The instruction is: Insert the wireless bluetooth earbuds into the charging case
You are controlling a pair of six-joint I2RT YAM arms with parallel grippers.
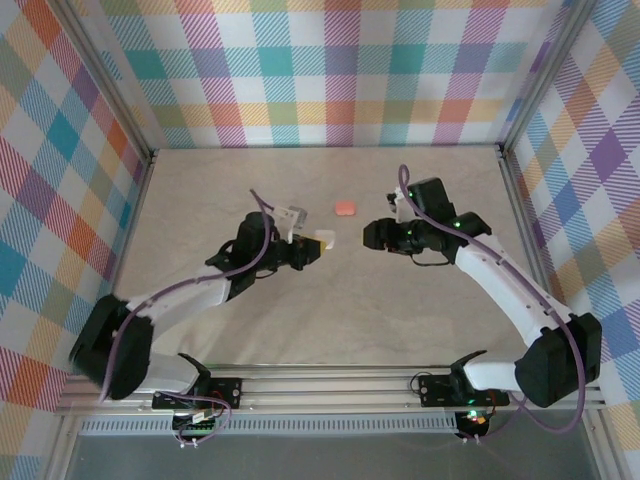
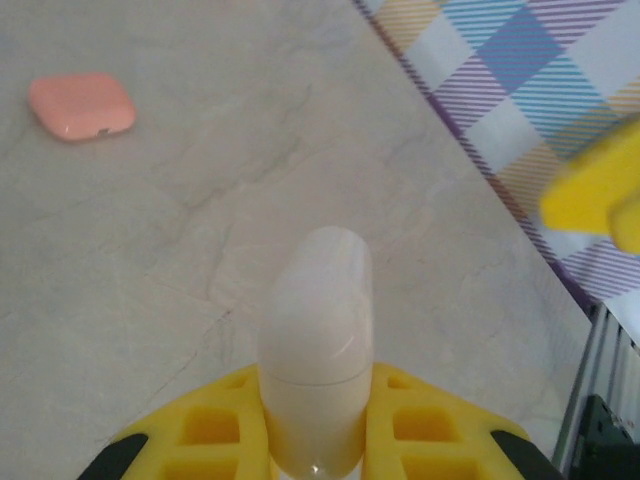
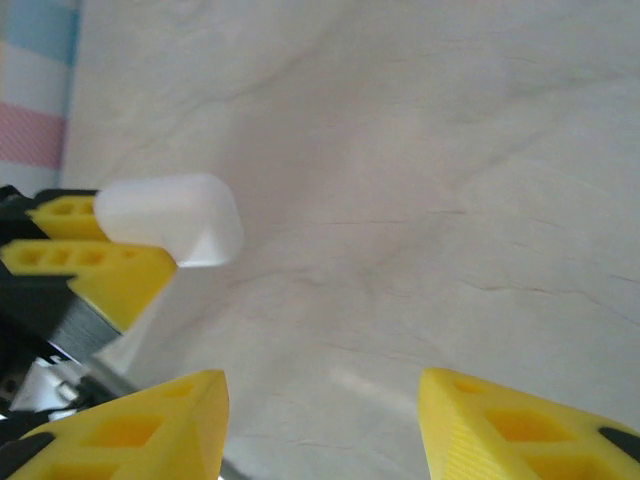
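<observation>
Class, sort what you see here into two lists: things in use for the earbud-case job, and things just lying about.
In use for the job:
- white case, gripped by the left gripper
- right gripper, open, facing that case

Lying about:
- pink case, alone on the table, untouched; probably a charging case too

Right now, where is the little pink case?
In the top view the pink case lies on the table, just beyond the gap between the left pincer, which grips a white case, and the right pincer.
</observation>
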